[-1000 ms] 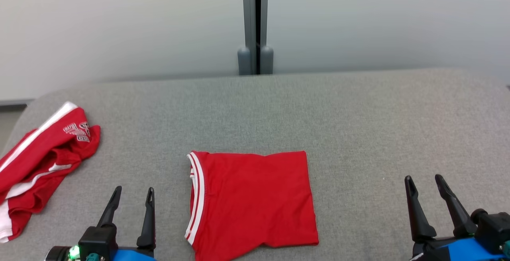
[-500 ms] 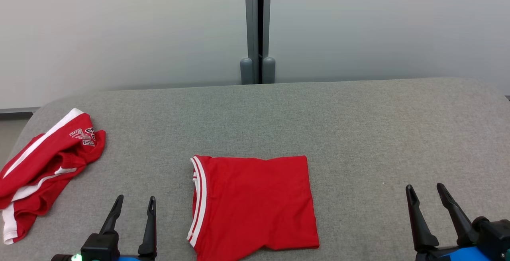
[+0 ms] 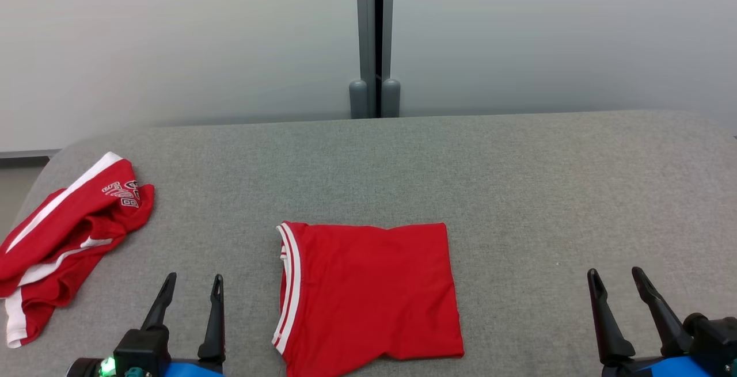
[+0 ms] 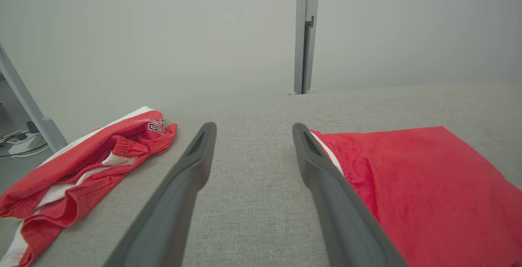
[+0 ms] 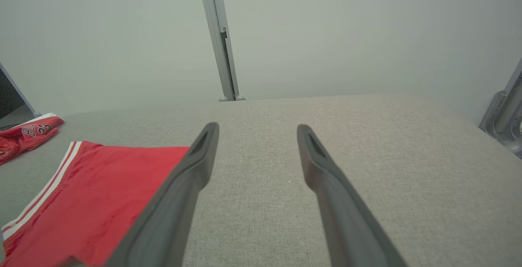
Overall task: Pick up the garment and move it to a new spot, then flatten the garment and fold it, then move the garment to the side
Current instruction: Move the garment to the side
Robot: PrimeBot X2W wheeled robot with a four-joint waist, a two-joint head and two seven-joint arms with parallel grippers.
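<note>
A red garment (image 3: 368, 293) with a white-striped edge lies folded into a flat rectangle at the near middle of the grey table (image 3: 518, 181). My left gripper (image 3: 194, 277) stands open just left of it, holding nothing. In the left wrist view the left gripper (image 4: 253, 126) points past the garment (image 4: 428, 185), whose striped edge lies beside the right finger. My right gripper (image 3: 615, 272) is open and holds nothing, well to the garment's right. The right wrist view has the right gripper (image 5: 257, 126) over bare cloth, with the garment (image 5: 102, 189) at lower left.
A second red garment with white stripes and lettering (image 3: 63, 233) lies crumpled at the table's left edge. A grey post (image 3: 374, 37) stands against the pale wall behind the table. A metal frame (image 5: 505, 116) is at the far right in the right wrist view.
The whole head picture has shifted slightly, so the camera moved. Both garments lie as before and both grippers stay open in place.
</note>
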